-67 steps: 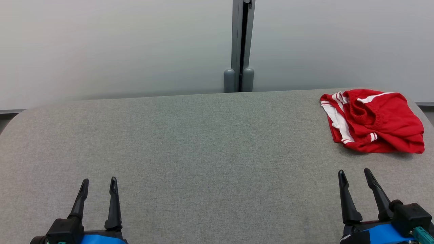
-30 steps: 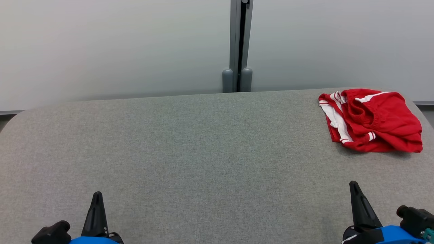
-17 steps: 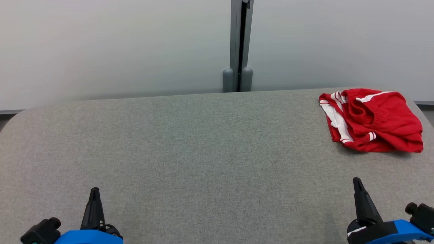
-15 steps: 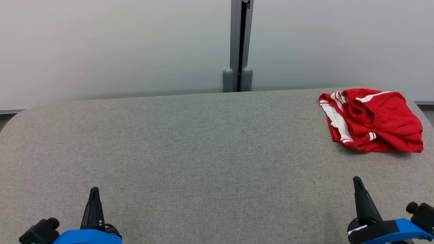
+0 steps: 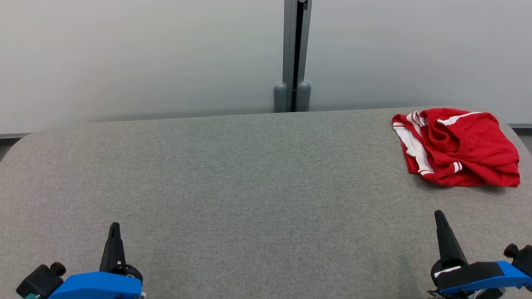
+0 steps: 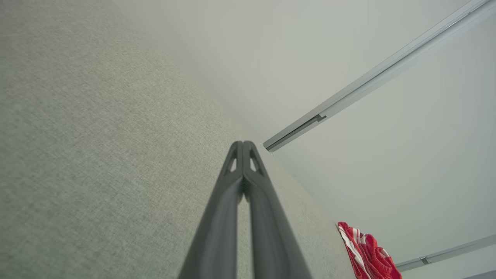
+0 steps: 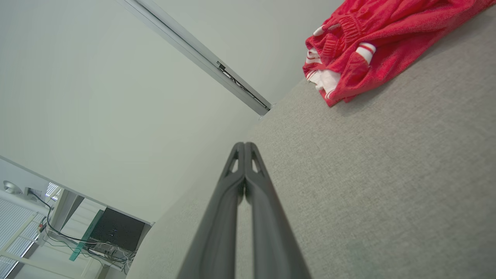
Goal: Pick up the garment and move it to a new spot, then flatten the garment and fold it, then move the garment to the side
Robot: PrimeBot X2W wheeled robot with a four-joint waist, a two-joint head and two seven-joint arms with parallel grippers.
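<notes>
A crumpled red garment point(image 5: 457, 147) with white stripes lies in a heap on the grey fabric-covered table point(image 5: 249, 187), at the table's far right corner, with its elastic waistband turned up on top and its outer edge close to the table's right side. The left gripper point(image 5: 113, 232) sits over the table's near left edge, well apart from the garment. Seen from the head it is rolled onto its side, so a single dark finger stands above its blue body. The left wrist view shows its two fingers point(image 6: 228, 193) pressed together along their tips, with nothing between them. The right gripper point(image 5: 439, 218) sits over the table's near right edge, nearer to the garment but not touching it, with bare table between the two. It is turned sideways in the same way, and the right wrist view shows its fingers point(image 7: 228, 193) likewise closed against each other and empty. Behind the table's far edge rises a pale wall point(image 5: 124, 54) split by a grey upright post point(image 5: 293, 54) near the table's middle.
</notes>
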